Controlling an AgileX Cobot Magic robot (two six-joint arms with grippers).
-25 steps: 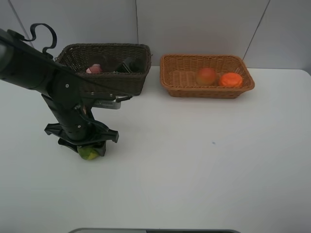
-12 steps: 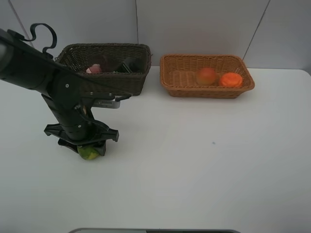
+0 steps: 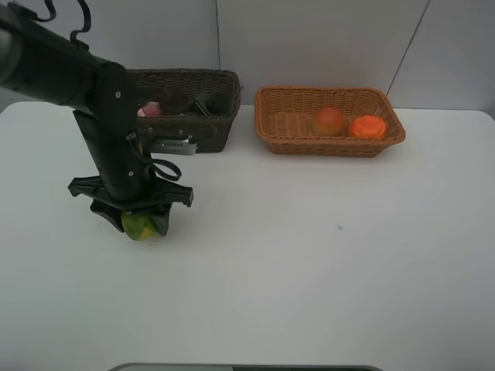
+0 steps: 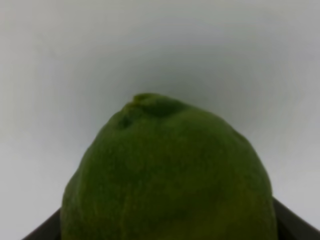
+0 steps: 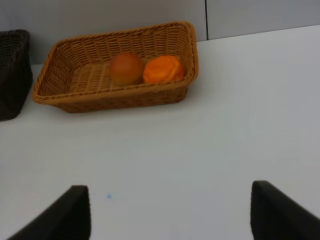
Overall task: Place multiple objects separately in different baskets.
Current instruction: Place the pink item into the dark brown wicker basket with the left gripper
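left gripper [image 3: 139, 224] clamped on green-yellow fruit [image 3: 140, 226], just above desk [image 3: 325, 263]. right gripper [image 5: 170, 210] apart, holding nothing. carry fruit high over rim of tan basket [image 3: 267, 127] beside peach [image 3: 329, 120] and orange [image 3: 366, 127]; release low. versus earlier frame: left arm more upright, fruit raised.

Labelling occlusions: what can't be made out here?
- Dark basket, exterior high view: left arm covers its left end; contents unclear.
- Green fruit, left wrist view: cut off by the frame edge.
- Left claw fingers: mostly out of the left wrist view.
- Right claw: only its tips show.
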